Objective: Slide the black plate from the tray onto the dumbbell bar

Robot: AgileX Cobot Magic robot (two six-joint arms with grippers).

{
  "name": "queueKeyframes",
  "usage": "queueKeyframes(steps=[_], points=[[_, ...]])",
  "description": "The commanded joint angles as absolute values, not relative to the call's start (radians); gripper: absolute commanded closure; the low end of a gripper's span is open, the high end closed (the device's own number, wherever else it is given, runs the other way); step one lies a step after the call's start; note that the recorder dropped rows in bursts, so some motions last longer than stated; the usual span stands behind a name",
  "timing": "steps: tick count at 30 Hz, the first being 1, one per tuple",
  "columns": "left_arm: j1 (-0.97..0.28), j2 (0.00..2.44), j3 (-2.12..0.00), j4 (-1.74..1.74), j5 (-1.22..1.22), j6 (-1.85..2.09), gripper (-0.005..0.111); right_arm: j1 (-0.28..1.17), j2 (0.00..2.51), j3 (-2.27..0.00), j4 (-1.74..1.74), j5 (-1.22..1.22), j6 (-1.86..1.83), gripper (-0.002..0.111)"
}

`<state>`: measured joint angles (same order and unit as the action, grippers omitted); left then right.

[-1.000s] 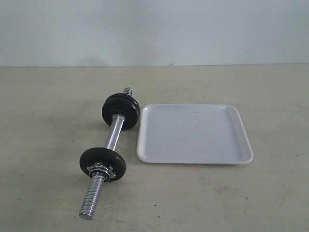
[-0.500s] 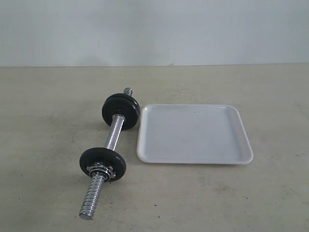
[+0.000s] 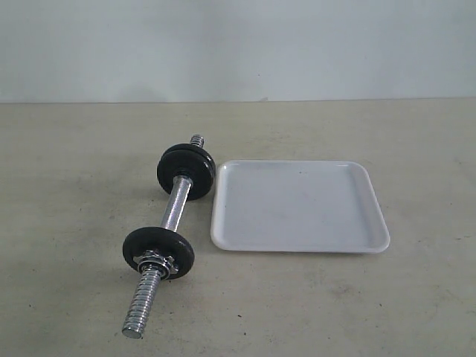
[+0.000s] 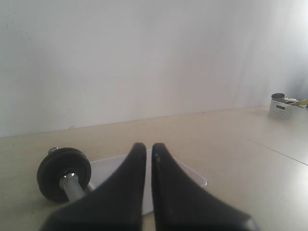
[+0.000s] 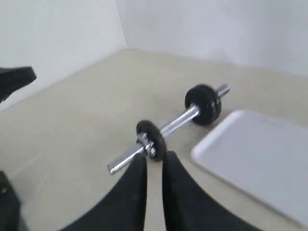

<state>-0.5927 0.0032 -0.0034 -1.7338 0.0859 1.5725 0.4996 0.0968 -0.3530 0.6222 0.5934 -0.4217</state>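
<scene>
Beige table point(image 3: 335, 297), matte, faintly scuffed; two items rest on it. Dumbbell bar point(image 3: 177, 208) lies left of centre, angled, propped on far black plate point(image 3: 186, 171) and near black plate point(image 3: 158, 251). White tray point(image 3: 297, 207) lies flat, just beside the bar.

Chrome bar point(image 3: 175, 210), blk far plate point(image 3: 190, 163), blk near plate point(image 3: 158, 239), white tray point(image 3: 297, 204), beige table point(image 3: 372, 297).
</scene>
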Motion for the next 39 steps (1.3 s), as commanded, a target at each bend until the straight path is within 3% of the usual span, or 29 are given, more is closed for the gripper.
queueKeyframes(steps=[1,10,19,39], points=[[-0.591,0.0,0.0,-1.737,0.078,1.572,0.102,0.498,0.092,-0.349,0.622,0.393,-0.568,0.1],[-0.591,0.0,0.0,-1.737,0.078,1.572,0.102,0.4,0.092,-0.084,0.729,0.085,-0.661,0.1],[-0.591,0.0,0.0,-1.737,0.078,1.572,0.102,0.309,0.0,0.0,0.713,0.142,-0.674,0.1],[-0.591,0.0,0.0,-1.737,0.079,1.572,0.102,0.309,0.0,0.0,0.684,0.178,-0.593,0.1]])
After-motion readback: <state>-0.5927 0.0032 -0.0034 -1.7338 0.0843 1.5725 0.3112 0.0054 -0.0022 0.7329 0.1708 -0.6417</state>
